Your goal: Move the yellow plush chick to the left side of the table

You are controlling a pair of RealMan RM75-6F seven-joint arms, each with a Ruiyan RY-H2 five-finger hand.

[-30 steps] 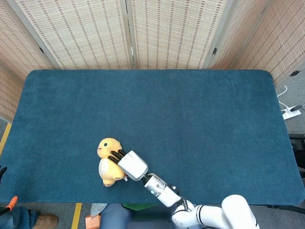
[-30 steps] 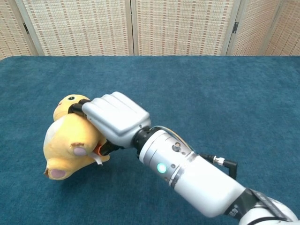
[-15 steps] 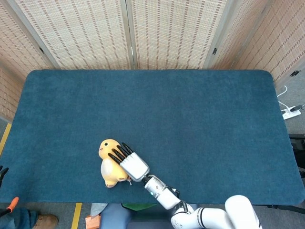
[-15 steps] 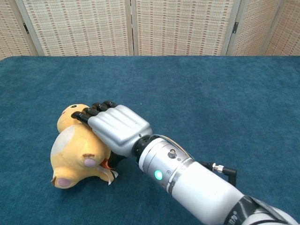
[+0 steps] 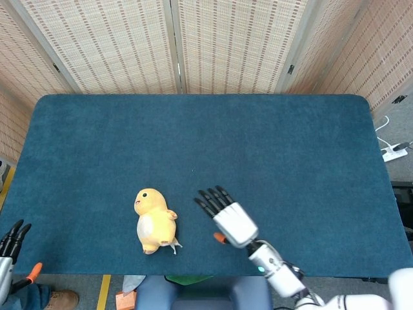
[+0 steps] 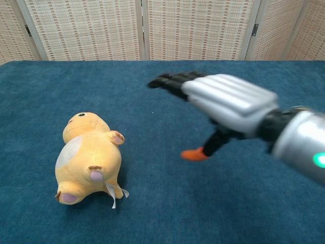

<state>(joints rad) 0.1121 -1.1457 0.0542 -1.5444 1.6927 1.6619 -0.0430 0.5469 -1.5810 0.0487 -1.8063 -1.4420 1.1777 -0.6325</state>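
Note:
The yellow plush chick [image 5: 153, 219] lies on its back on the blue table [image 5: 258, 148], left of centre near the front edge; in the chest view the chick [image 6: 87, 158] shows its white belly and feet. My right hand [image 5: 225, 212] hovers to the chick's right, apart from it, fingers spread and holding nothing; in the chest view the right hand [image 6: 223, 101] is blurred and raised above the cloth. My left hand [image 5: 11, 239] shows in part at the lower left corner, its dark fingers over the table's edge.
Woven screens [image 5: 174, 45] stand behind the table. A power strip [image 5: 393, 154] lies on the floor at the right. A shoe [image 5: 61, 298] sits off the front left corner.
My right hand has let go of the chick and swung away to the right with fingers spread. The chick stays lying on the cloth. More of my left hand has come into view at lower left.

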